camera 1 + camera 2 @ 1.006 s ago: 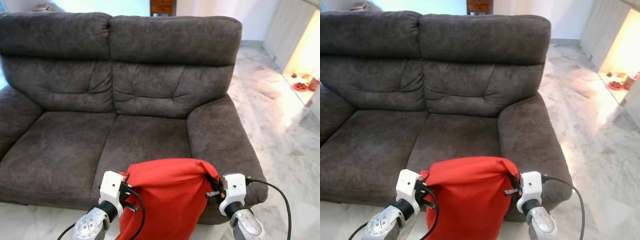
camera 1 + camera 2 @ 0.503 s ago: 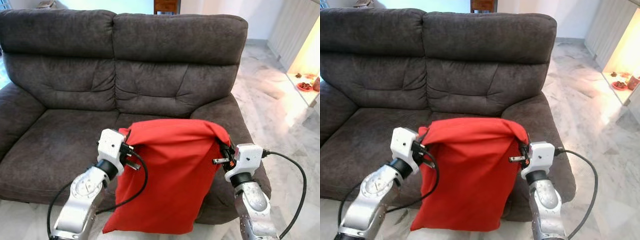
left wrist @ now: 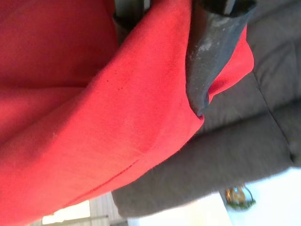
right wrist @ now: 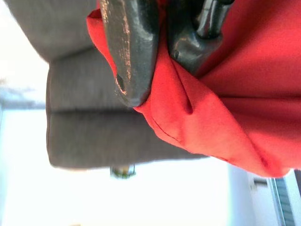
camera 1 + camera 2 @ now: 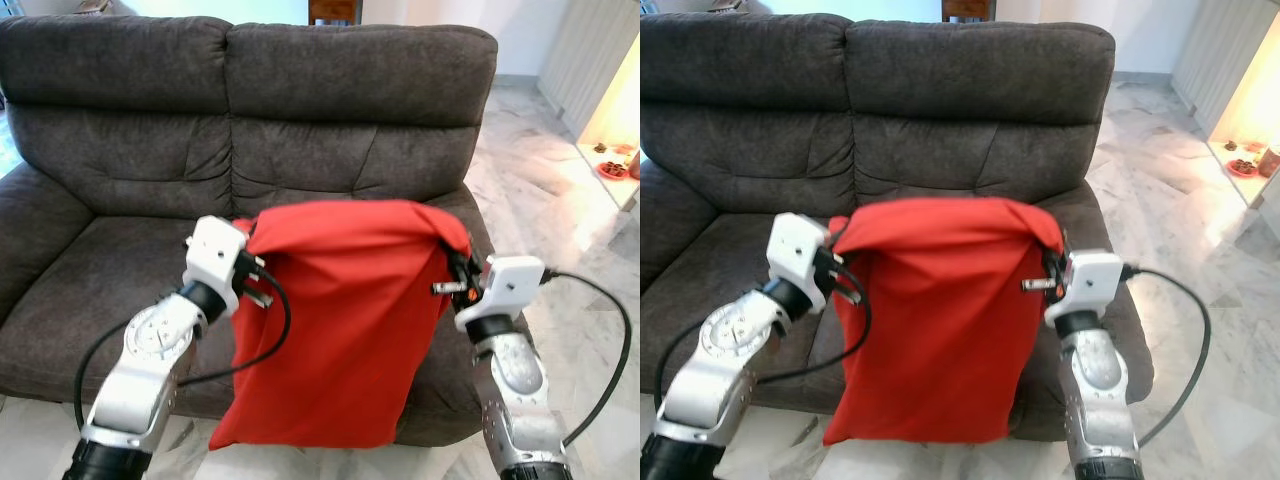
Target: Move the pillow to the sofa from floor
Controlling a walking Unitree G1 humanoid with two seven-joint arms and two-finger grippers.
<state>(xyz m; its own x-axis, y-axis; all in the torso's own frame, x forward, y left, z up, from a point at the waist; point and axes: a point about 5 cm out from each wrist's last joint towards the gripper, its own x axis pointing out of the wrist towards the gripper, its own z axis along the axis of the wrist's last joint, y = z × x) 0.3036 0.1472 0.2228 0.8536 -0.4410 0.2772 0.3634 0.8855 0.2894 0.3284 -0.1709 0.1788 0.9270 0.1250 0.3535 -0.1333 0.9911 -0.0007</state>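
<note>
So I've got the red pillow (image 5: 340, 320) off the floor and hanging in the air right in front of the dark grey sofa (image 5: 330, 120), over the right seat's near edge. Left gripper (image 5: 250, 285) is clamped on the pillow's top left corner, right gripper (image 5: 452, 285) is pinching the top right one, fabric squeezed between the black fingers (image 4: 131, 52) on both wrist cams. I'd call it roughly halfway: pickup done, what's left is carrying it forward over the seat cushion (image 5: 110, 290) and letting go
</note>
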